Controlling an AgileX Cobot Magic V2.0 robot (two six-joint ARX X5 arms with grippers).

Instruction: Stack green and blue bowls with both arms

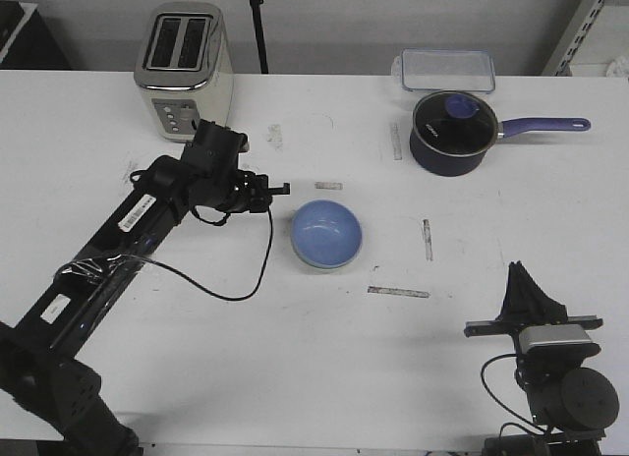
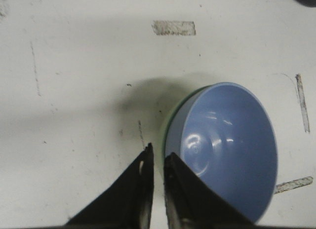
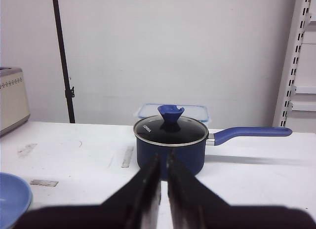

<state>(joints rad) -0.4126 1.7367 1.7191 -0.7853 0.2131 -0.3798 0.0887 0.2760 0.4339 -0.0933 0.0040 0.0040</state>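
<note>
**Bowls nested, tools to be pulled clear**

Blue bowl (image 2: 224,150) sitting inside the green bowl (image 2: 169,121), only a thin green edge visible, both on the table (image 1: 314,358) just beside the left tool (image 1: 278,190). Left tool nearly closed, holding nothing, fingertips (image 2: 148,155) close to the rim but apart from it. Right tool (image 3: 163,162) also almost closed and empty, well apart from the bowls. Probably best to lift the left tool straight away, without brushing the rim.

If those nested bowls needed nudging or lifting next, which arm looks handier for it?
Probably the left. Its end effector hangs just beside the blue bowl, which sits inside the green bowl, fingers nearly closed. The right end effector sits folded near the table's front edge, pointing toward the pot.
</note>
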